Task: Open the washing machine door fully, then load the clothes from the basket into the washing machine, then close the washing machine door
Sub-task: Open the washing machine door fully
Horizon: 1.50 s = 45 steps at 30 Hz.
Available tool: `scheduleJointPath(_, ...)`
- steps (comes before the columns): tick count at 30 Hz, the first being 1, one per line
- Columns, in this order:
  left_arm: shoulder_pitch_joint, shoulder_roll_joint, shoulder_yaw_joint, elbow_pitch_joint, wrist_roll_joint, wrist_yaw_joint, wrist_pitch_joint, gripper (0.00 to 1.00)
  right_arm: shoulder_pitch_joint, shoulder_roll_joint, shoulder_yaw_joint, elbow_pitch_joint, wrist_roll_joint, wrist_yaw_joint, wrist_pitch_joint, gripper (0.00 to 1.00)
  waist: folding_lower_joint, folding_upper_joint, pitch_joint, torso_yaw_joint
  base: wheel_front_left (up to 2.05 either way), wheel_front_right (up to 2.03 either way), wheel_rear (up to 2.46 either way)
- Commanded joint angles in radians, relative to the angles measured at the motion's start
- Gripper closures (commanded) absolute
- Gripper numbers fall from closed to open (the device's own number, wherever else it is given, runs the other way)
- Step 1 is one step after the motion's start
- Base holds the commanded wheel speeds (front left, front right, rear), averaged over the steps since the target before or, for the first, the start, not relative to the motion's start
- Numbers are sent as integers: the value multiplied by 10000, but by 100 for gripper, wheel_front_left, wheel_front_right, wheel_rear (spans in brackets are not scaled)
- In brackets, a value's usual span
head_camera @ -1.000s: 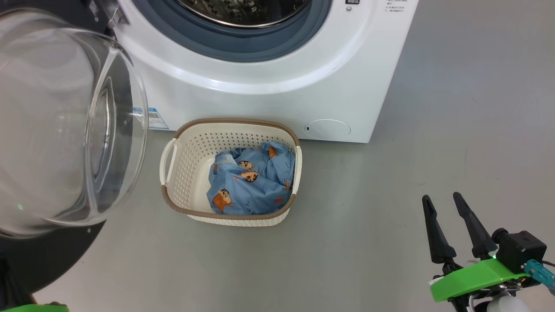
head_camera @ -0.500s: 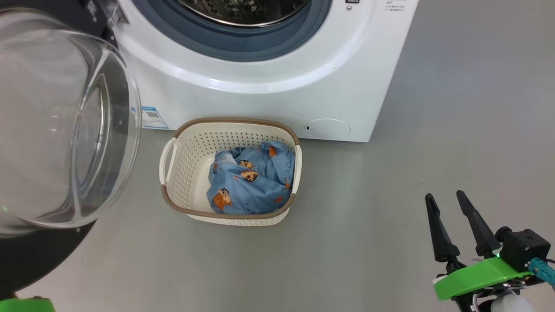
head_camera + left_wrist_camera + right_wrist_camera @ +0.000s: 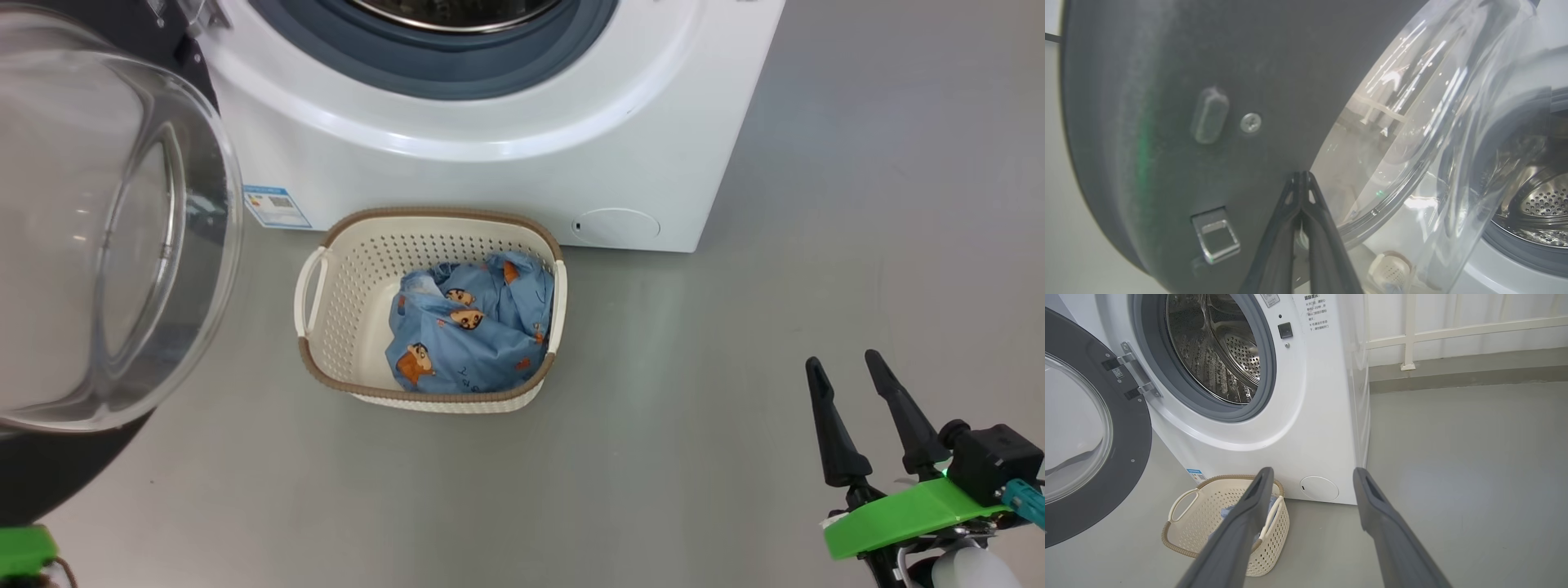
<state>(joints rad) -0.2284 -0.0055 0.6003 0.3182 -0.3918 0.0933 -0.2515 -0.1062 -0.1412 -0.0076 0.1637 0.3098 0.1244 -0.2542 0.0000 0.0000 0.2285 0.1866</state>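
Grey floor (image 3: 718,343) throughout, with washer (image 3: 490,171) at the far side, drum bare. Door (image 3: 106,245) swung wide on the left, glass bowl bulging toward the head camera. Left gripper (image 3: 1301,176) pinched shut on nothing, tips at the door's dark inner rim near the latch, contact unclear. Right gripper (image 3: 842,359) spread wide, empty, low on the right. Basket (image 3: 441,216) just before the washer, clothes (image 3: 469,327) heaped in its right half. From the right gripper: forward and to the left, well apart, nothing between. Likely the right arm's reach next, with the door standing between the left arm and the heap.
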Motion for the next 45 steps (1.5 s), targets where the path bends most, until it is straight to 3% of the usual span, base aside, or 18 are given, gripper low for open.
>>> scheduleJointPath(1,-428,557,470,-315,103,-27,-103,100,-245,-146,291,-279,68,63,-76,0,0,0,103,-8,0,0,0)
scheduleJointPath(28,-1930,557,2796,958,1589,-1550,-103,100,-538,-257,307,-293,89,63,-76,0,0,0,498,-82,0,0,0)
scheduleJointPath(36,-1809,557,2851,1112,1764,-1879,-103,100,-528,-132,319,-269,70,63,-76,0,0,0,337,-64,0,0,0)
scheduleJointPath(45,-1329,557,2273,711,1559,-2024,-103,100,-535,-23,340,-219,105,63,-76,0,0,0,111,-89,0,0,0)
